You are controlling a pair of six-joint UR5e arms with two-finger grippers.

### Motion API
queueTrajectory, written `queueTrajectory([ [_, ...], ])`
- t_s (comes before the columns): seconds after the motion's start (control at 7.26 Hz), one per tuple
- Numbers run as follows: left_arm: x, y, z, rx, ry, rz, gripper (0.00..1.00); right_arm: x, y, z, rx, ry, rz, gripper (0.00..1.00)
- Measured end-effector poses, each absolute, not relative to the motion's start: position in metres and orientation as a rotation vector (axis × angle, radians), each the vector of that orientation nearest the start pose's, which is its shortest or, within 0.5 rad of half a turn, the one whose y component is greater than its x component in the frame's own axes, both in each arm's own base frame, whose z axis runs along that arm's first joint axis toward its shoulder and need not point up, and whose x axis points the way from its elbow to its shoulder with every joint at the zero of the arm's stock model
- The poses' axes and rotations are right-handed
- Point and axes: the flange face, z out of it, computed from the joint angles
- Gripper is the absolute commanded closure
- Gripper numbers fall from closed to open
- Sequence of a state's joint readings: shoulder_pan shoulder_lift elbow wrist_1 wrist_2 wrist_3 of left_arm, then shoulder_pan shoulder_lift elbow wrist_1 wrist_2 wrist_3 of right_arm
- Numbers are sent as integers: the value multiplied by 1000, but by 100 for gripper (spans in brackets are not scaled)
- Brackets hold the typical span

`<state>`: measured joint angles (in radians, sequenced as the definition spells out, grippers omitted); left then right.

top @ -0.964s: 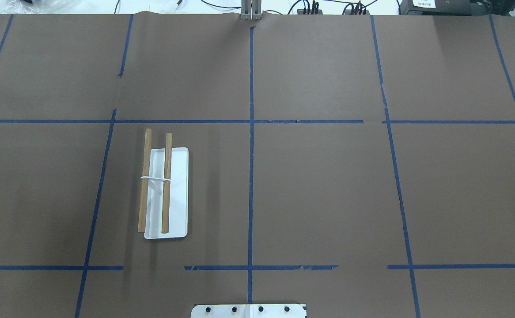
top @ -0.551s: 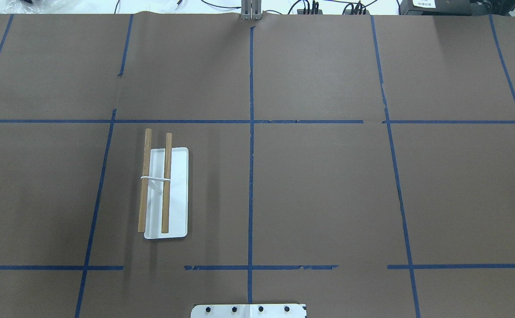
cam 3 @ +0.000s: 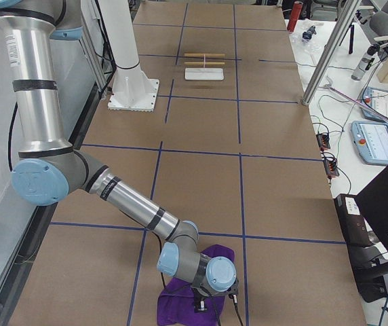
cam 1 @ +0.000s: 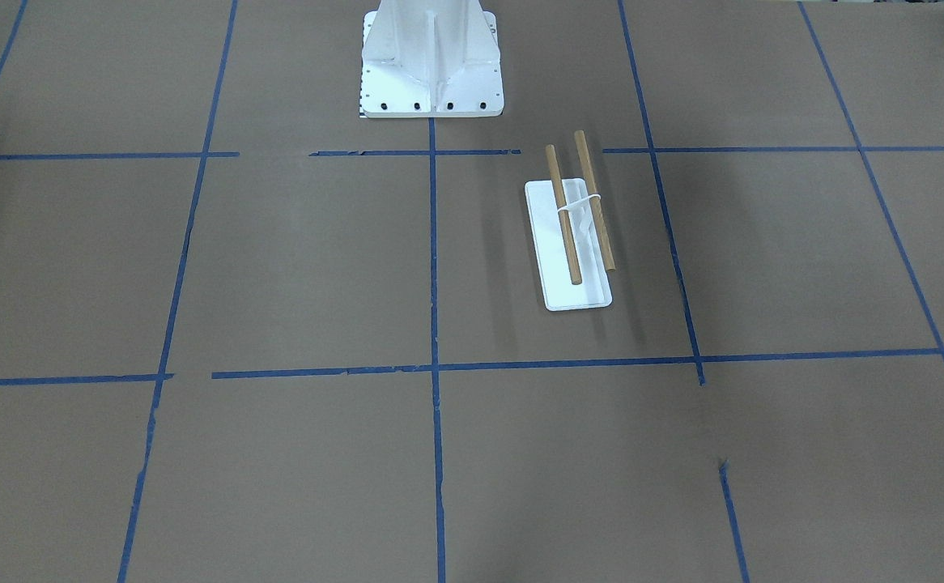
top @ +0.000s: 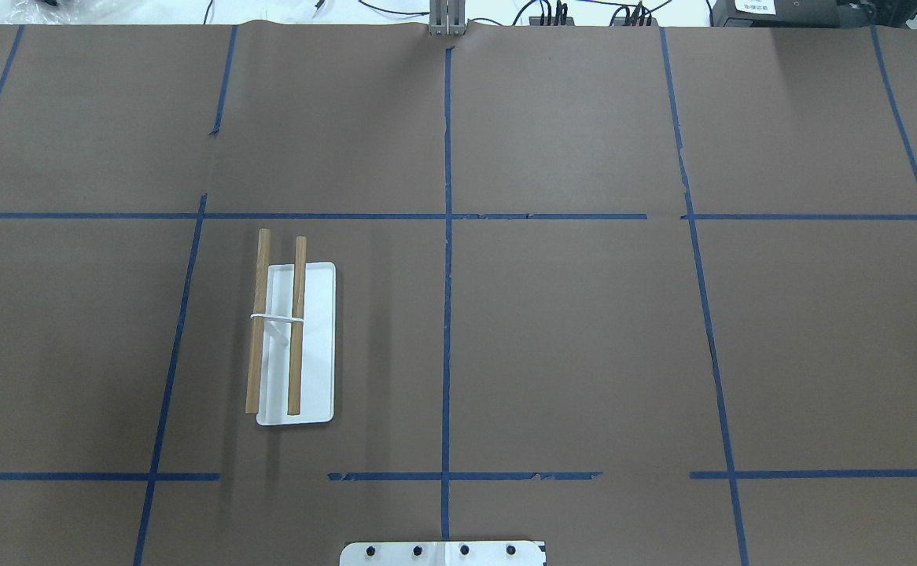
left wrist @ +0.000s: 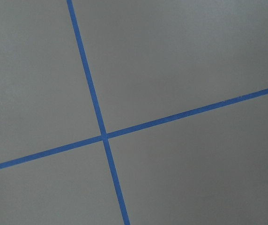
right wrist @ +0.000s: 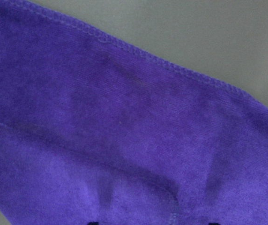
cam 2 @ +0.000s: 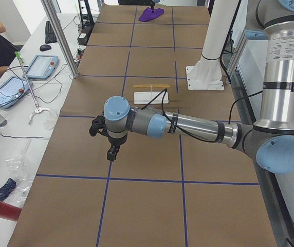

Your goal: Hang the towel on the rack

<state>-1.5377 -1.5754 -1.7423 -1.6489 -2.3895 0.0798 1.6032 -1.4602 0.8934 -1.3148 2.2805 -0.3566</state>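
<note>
Right gripper (cam 3: 201,307) at crumpled deep purple cloth towel (cam 3: 173,307); left gripper (cam 2: 112,153) well apart; left pincer state cannot be told, right mostly open; white-based wooden-dowel rack (top: 318,354) between.

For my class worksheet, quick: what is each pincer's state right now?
Left pincer: cannot be told from the side view.
Right pincer: mostly open; down at the towel.

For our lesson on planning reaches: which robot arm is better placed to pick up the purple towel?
Right. The right claw is poised directly over the purple towel, which fills its wrist view; the left claw hovers over bare brown table, far from it.
</note>
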Motion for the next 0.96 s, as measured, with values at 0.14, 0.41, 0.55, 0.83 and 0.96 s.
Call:
queueTrajectory([
  [0.14,-44,-503,559,261,810,210,0,83,-448,899,-161,-743,-196,28],
  [0.41,-44,-503,557,265,809,213,0,83,-446,905,-178,-741,-190,28],
  [0.55,-44,-503,556,268,809,214,0,82,-445,907,-184,-741,-189,33],
  [0.83,-45,-502,554,272,808,217,0,81,-446,909,-192,-740,-187,40],
  [0.96,-45,-501,554,274,808,218,0,80,-446,910,-195,-740,-187,43],
])
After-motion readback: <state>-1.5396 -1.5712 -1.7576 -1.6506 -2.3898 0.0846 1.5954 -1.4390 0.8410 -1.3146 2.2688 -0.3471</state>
